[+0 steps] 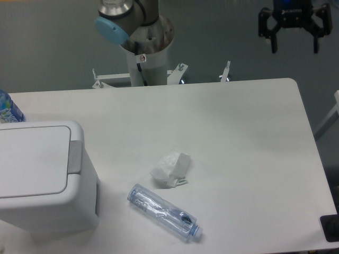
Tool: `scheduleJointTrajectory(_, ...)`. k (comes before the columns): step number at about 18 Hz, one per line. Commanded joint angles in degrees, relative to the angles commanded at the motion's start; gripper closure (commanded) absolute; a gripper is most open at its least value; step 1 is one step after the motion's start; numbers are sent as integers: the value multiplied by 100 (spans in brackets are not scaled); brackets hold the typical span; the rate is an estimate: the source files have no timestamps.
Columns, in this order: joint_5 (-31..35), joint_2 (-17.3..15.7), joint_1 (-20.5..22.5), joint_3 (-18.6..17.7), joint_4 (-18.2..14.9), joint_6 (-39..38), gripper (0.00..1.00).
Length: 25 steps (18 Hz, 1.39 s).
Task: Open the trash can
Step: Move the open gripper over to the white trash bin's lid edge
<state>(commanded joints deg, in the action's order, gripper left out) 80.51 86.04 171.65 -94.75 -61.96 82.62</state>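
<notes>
My gripper (295,36) hangs open at the frame's upper right, well apart from the trash can (45,180) at lower left, lid shut. Crossing the bench (238,137), I might miss the grey push-button strip (74,157) and press the lid panel instead.

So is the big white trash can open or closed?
Closed. The trash can has its flat lid lying flush in the top, and the gripper hangs far away with open jaws.

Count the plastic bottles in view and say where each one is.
2. A clear bottle lies on its side near the table's front edge. A blue-labelled one peeks out behind the trash can, mostly hidden; more could be.
</notes>
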Motion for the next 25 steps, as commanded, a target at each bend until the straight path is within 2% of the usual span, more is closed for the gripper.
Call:
scheduleJointTrajectory(4,0,-9,-61,-9,0,-122,0)
scheduleJointTrajectory(9,-97,-79,-342,17,17,-1869,0)
scheduleJointTrajectory(14,-70,-35,-1193,70,53,-3407,0)
scheduleJointTrajectory(17,26,140,-1888,88,526,-4347,0)
scheduleJointTrajectory(20,44,342,-2520,167,852,-5323,0)
scheduleJointTrajectory(23,9,553,-3031,228,1098,-5738,0)
scheduleJointTrajectory(25,9,606,-3269,237,1125,-5897,0)
